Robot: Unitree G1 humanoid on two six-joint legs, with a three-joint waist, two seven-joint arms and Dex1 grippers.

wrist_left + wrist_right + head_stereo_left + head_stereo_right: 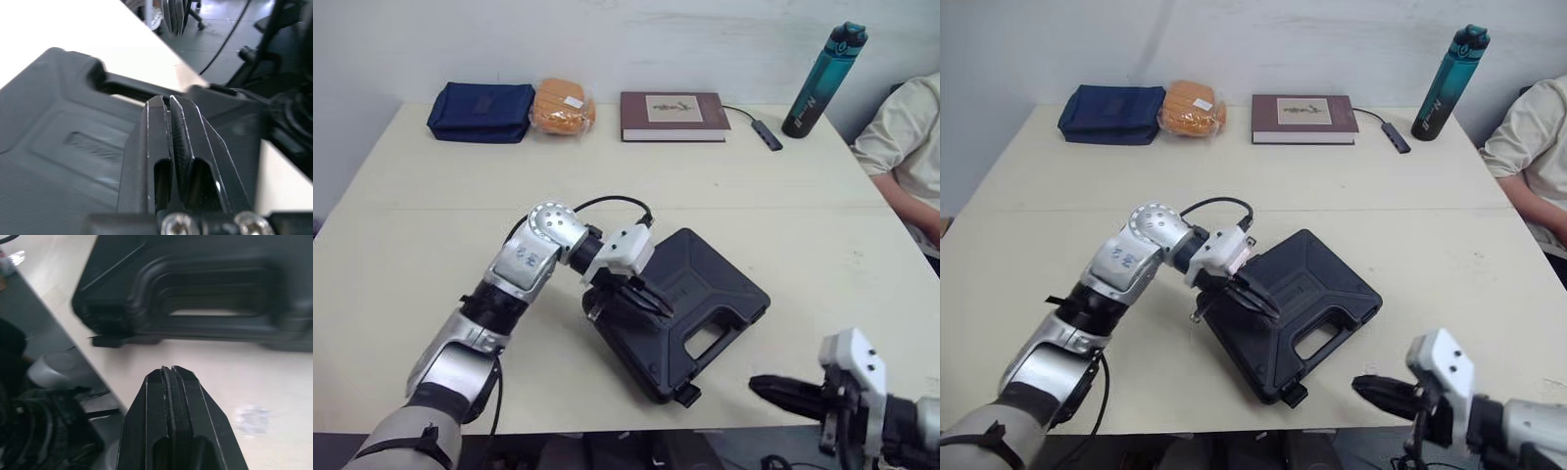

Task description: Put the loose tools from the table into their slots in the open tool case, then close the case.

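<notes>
The black tool case (700, 305) lies with its lid down near the table's front edge, handle toward the front right. My left gripper (658, 304) is shut, its fingers (168, 129) moving just above the case lid (58, 142) with nothing between them. At the front right, my right gripper (766, 386) is shut and empty, hovering over the table edge just right of the case's front corner (105, 318). A latch (686, 397) sticks out at that corner. I see no loose tools on the table.
Along the far edge stand a blue pouch (481, 111), an orange bundle (563, 106), a maroon book (673, 116), a dark adapter with cable (766, 133) and a teal bottle (824, 80). A person's arm (906, 162) rests at the right edge.
</notes>
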